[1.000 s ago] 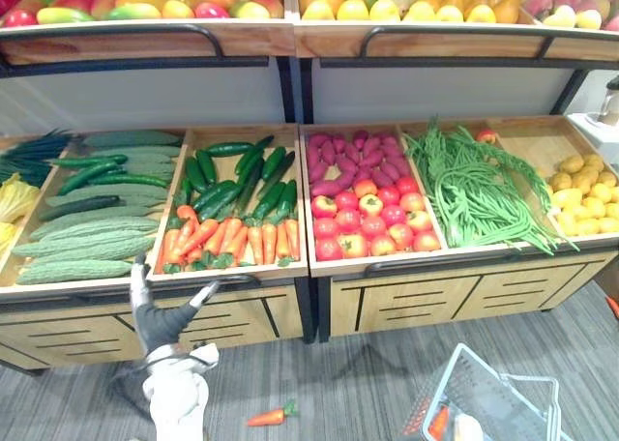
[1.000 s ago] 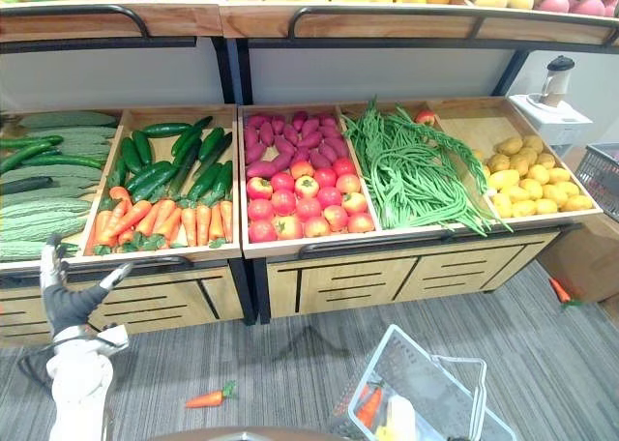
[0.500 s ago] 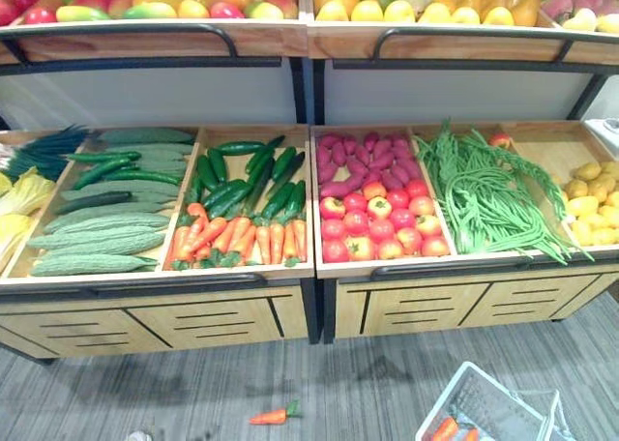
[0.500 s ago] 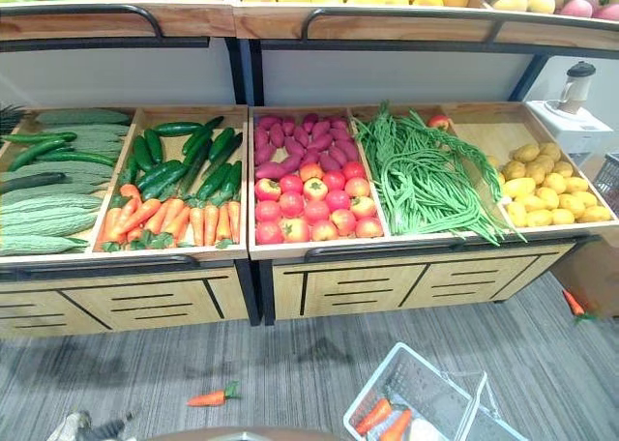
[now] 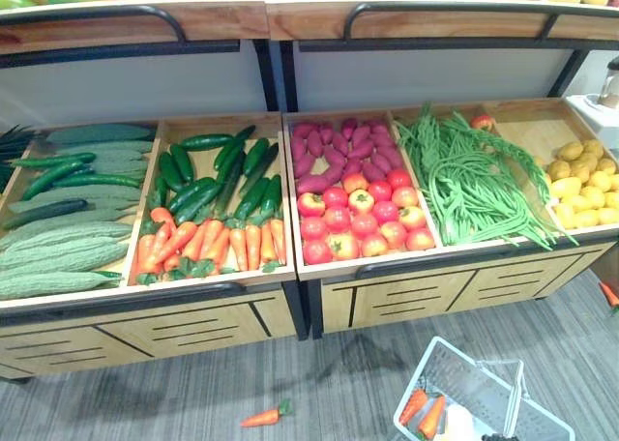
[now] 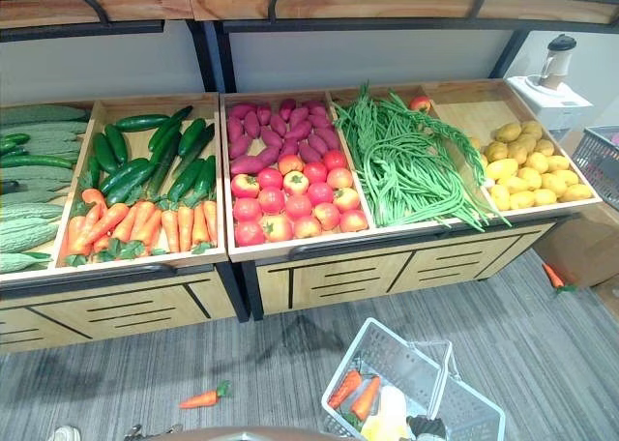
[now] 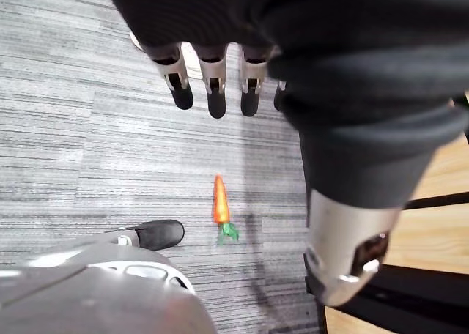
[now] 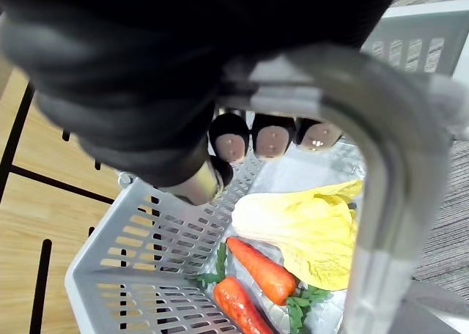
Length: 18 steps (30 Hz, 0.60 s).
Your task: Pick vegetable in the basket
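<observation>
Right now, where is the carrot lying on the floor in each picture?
Left eye view: floor carrot, bottom middle, left of the basket.
Right eye view: bottom left.
Left wrist view: centre, past the left hand.
Right wrist view: looks into the basket; those carrots are others.
Shared landmark: the grey carpet.

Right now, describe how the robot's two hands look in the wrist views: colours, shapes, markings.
The left robot hand has a row of slim silver fingers with rounded dark tips, a thicker silver thumb set apart from them, and a dark cover over its back. The right robot hand has the same dark ribbed cover, and rounded dark fingertips, each marked with a large pale pinkish-grey patch.
</observation>
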Motion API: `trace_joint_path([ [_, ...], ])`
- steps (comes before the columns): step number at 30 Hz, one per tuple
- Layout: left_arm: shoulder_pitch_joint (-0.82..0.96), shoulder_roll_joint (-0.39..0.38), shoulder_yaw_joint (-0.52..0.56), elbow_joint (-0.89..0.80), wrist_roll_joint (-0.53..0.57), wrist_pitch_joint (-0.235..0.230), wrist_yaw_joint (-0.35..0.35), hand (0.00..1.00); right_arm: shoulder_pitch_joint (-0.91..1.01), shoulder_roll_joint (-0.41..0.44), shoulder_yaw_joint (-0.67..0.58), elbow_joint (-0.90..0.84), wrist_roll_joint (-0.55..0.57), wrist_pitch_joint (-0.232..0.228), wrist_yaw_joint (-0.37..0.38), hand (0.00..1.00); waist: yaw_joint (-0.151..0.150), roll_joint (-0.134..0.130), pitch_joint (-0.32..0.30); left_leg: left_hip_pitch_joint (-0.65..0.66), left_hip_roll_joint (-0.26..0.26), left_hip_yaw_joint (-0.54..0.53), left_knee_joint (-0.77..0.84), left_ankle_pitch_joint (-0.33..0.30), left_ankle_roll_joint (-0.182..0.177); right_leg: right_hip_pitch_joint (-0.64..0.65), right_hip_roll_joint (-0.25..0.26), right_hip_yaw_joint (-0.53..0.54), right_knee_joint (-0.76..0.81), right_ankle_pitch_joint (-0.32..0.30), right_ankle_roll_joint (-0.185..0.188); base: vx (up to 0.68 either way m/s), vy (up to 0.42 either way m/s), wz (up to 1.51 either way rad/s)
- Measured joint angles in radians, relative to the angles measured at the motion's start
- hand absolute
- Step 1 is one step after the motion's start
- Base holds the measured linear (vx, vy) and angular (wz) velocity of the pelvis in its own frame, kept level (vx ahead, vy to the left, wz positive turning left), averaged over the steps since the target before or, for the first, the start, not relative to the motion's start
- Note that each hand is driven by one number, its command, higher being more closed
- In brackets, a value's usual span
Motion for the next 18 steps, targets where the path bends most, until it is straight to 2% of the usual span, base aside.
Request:
trace_joint_path([
  [4, -0.001, 0.016, -0.082, 0.0, 0.011, -0.016, -0.03, 0.0, 0.0, 0.0, -0.001, 0.0, 0.002, -0.004, 0.004, 1.0, -0.001, 0.0, 0.017, 0.021, -0.001, -0.007, -0.003, -0.001, -0.001, 0.009, -0.005, -0.004, 0.033, -0.018, -0.004, -0.02, -0.01, 0.05],
  [7, -0.002, 0.043, -0.137, 0.0, 0.011, -0.019, -0.045, 0.0, 0.001, 0.002, -0.014, 0.0, 0.025, -0.009, 0.004, 1.0, -0.022, -0.015, 0.04, 0.048, -0.01, -0.014, -0.005, -0.013, -0.006, -0.006, -0.029, -0.001, 0.13, -0.068, -0.01, -0.05, 0.022, 0.03],
  [10, -0.003, 0.051, -0.152, 0.001, -0.001, -0.019, -0.045, 0.0, 0.005, 0.023, -0.045, -0.011, 0.052, -0.014, 0.005, 1.0, -0.027, -0.024, 0.046, 0.055, -0.02, 0.046, -0.006, -0.024, -0.001, -0.054, -0.037, 0.068, 0.158, -0.064, -0.016, -0.04, 0.058, -0.49],
  [11, -0.003, 0.053, -0.151, 0.002, -0.001, -0.019, -0.044, 0.0, 0.005, 0.029, -0.051, -0.013, 0.052, -0.015, 0.006, 1.0, -0.026, -0.027, 0.051, 0.057, -0.021, 0.074, -0.006, -0.03, 0.002, -0.068, -0.035, 0.095, 0.155, -0.057, -0.028, -0.06, 0.106, -1.1],
  [12, -0.008, 0.054, -0.148, 0.003, -0.001, -0.019, -0.043, 0.0, 0.004, 0.037, -0.052, -0.017, 0.071, -0.015, 0.006, 1.0, -0.025, -0.033, 0.07, 0.076, -0.02, 0.13, -0.005, -0.039, 0.003, -0.081, -0.023, 0.135, 0.146, -0.035, -0.061, -0.05, 0.087, -1.0],
  [13, -0.012, 0.057, -0.148, 0.008, -0.001, -0.019, -0.043, 0.0, 0.006, 0.041, -0.052, -0.022, 0.075, -0.014, 0.006, 1.0, -0.028, -0.035, 0.076, 0.085, -0.019, 0.154, 0.0, -0.043, 0.009, -0.083, -0.017, 0.139, 0.138, -0.017, -0.079, -0.08, 0.116, -1.29],
  [14, -0.018, 0.054, -0.144, 0.017, 0.002, -0.018, -0.043, 0.0, 0.008, 0.045, -0.048, -0.031, 0.088, -0.014, 0.007, 1.0, -0.028, -0.031, 0.08, 0.089, -0.007, 0.209, 0.001, -0.052, 0.019, -0.106, 0.006, 0.125, 0.129, 0.053, -0.125, -0.07, 0.085, -1.36],
  [15, -0.024, 0.05, -0.138, 0.023, 0.005, -0.018, -0.043, 0.0, 0.005, 0.049, -0.037, -0.04, 0.09, -0.017, 0.01, 1.0, -0.025, -0.023, 0.082, 0.084, 0.005, 0.243, 0.012, -0.068, 0.036, -0.125, 0.039, 0.109, 0.077, 0.147, -0.191, -0.1, 0.089, -1.68],
  [16, -0.018, 0.042, -0.134, 0.025, 0.009, -0.019, -0.043, 0.0, -0.001, 0.043, -0.03, -0.044, 0.09, -0.017, 0.015, 1.0, -0.01, 0.01, 0.082, 0.072, 0.033, 0.273, 0.011, -0.066, 0.061, -0.125, 0.061, 0.083, 0.039, 0.183, -0.213, -0.14, 0.02, -1.92],
  [17, -0.029, 0.043, -0.129, 0.028, 0.021, -0.016, -0.047, 0.0, -0.009, 0.049, -0.035, -0.054, 0.087, -0.018, 0.019, 1.0, -0.003, 0.002, 0.098, 0.075, 0.057, 0.365, 0.026, -0.072, 0.065, -0.164, 0.045, -0.06, 0.236, 0.063, -0.218, -0.14, 0.01, -1.77],
  [18, -0.033, 0.051, -0.132, 0.018, 0.022, -0.015, -0.048, 0.0, -0.006, 0.046, -0.04, -0.052, 0.086, -0.018, 0.022, 1.0, -0.005, -0.008, 0.108, 0.086, 0.061, 0.406, 0.035, -0.076, 0.066, -0.174, 0.009, -0.152, 0.415, -0.034, -0.206, -0.11, -0.002, -1.61],
])
